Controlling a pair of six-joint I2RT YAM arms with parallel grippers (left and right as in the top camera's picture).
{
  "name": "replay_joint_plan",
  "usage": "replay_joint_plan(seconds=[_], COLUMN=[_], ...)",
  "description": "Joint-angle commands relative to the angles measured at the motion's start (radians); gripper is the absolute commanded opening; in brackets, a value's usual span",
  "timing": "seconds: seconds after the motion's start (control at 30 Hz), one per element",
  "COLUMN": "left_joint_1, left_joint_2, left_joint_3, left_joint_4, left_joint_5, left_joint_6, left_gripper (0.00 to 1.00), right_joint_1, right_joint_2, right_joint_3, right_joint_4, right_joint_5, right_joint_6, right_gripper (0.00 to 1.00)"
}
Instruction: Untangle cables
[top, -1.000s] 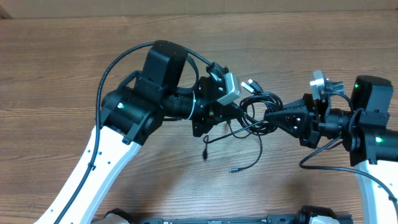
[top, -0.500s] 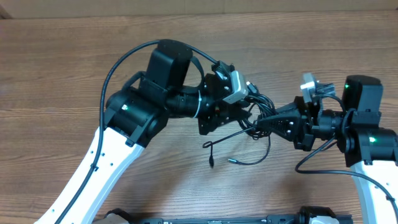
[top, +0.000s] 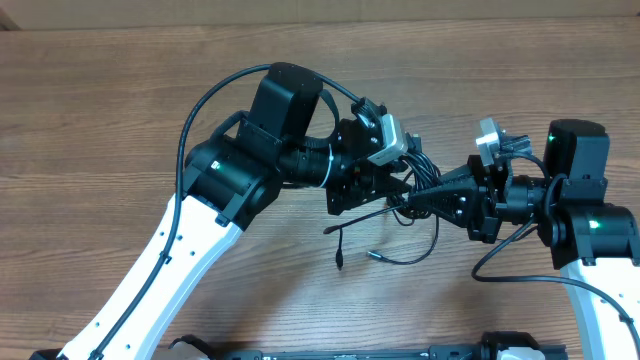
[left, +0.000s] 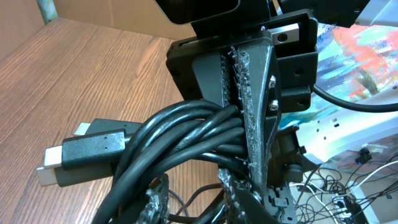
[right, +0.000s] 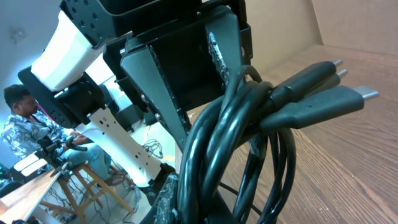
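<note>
Cables (left: 180, 134): bunched in a tight coil, raised off the desk (top: 120, 100) near its middle, right at both sets of tips. Clamped by the right end effector (top: 412, 200), fully closed on several strands. Threaded through the left end effector (top: 398, 188), parted only partway and, by the look of it, squeezing nothing. Lying lengthwise front to back, so crosswise to each end effector, neither one nearer than the other. Just past the coil, three plugs (right: 329, 99) sticking out side by side on the far side. On the near side, two thin tails (top: 340, 262) drooping toward the desk, ends apart from one another. Probably a regrip in hand. For the left, free to shift, best to close on one plug or one strand and draw it leftward, away from the anchored right. Risk of dragging the whole coil along if more than one strand gets caught.
</note>
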Motion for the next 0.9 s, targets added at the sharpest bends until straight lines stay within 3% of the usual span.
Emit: replay_joint_plan(seconds=[0.0, 0.13, 0.37, 0.57, 0.87], left_joint_1=[0.001, 0.001, 0.0, 0.0, 0.0], left_joint_2=[0.019, 0.021, 0.021, 0.021, 0.021], left_joint_3=[0.011, 0.011, 0.011, 0.011, 0.011], left_joint_4=[0.016, 0.016, 0.016, 0.016, 0.01], left_joint_5=[-0.086, -0.111, -0.193, -0.2, -0.377], left_joint_6=[-0.006, -0.006, -0.008, -0.008, -0.042], left_gripper=[0.31, 0.28, 0.46, 0.49, 0.59], right_joint_1=[0.019, 0.019, 0.019, 0.019, 0.019], right_joint_2=[-0.039, -0.06, -0.064, -0.064, -0.064], right_joint_3=[0.004, 0.004, 0.004, 0.005, 0.005], right_joint_4=[0.002, 0.005, 0.007, 0.007, 0.007], right_joint_5=[-0.085, -0.085, -0.085, -0.085, -0.085], right_joint_6=[-0.012, -0.013, -0.012, -0.012, -0.013], right_gripper=[0.04, 0.04, 0.04, 0.04, 0.04])
